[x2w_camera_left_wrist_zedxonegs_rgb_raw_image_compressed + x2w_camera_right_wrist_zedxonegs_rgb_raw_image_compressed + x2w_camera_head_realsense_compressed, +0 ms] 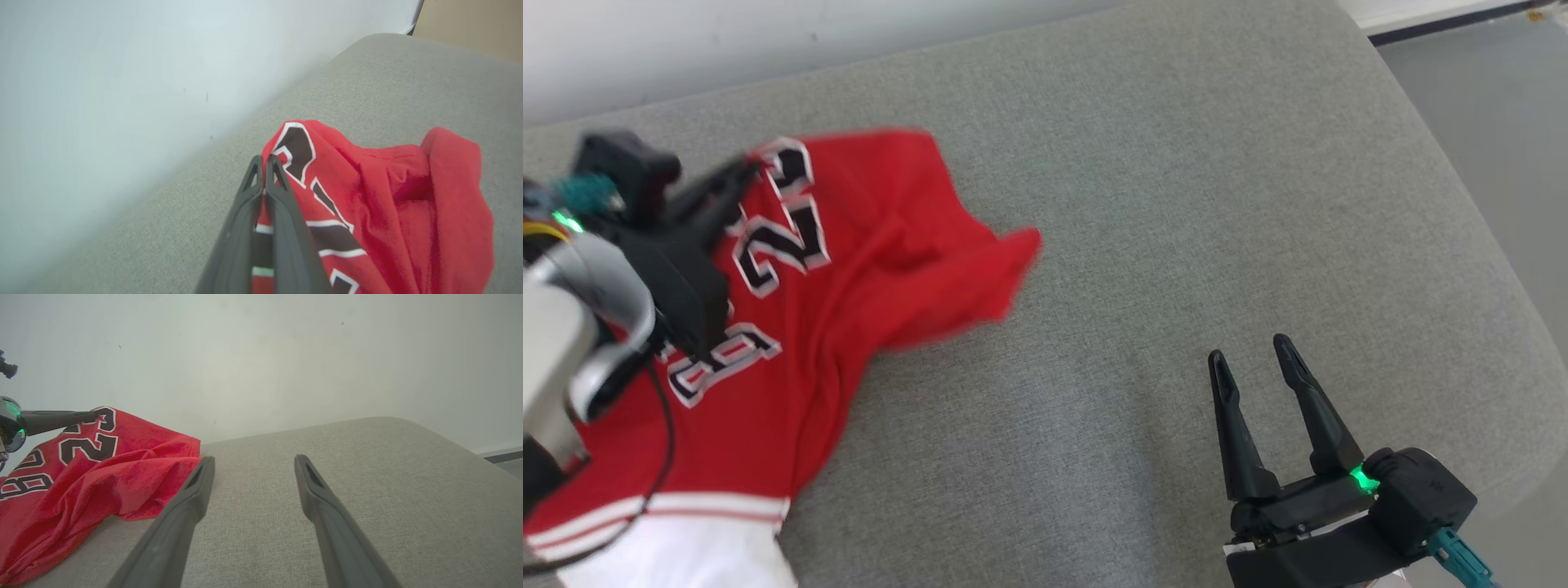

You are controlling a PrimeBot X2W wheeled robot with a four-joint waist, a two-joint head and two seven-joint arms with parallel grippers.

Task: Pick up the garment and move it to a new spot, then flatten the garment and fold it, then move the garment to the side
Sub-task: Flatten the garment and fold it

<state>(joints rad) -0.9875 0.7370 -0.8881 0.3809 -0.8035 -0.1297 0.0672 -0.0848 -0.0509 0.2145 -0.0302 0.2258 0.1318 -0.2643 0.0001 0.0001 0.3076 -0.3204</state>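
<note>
a red basketball jersey (pixel 866 269) with black numerals edged in white lies bunched on the left part of a grey fabric-covered cushion (pixel 1176 204), close to the pale wall (pixel 686 49) that runs along the cushion's far edge. the left pincer (pixel 737 178) is clamped on the jersey: in the left wrist view its two dark fingers are pressed together with red cloth caught between them, at an edge right beside one of the numerals. in the right wrist view that pinched edge stands higher than the rest of the garment, and the cloth slopes away from it in loose folds down onto the cushion. one red flap reaches out toward the middle of the cushion and looks blurred in the head view. at the lower left of the head view the jersey shows white and red stripes and a white band, partly covered by the left arm's pale forearm and a thin black cable (pixel 663 457). the right pincer (pixel 1250 351) is over the bare right part of the cushion, well apart from the jersey, its fingers spread wide with nothing between them and pointing toward the wall. a green light glows at each wrist. beyond the cushion's rounded right corner a strip of grey floor (pixel 1486 122) is visible.
</note>
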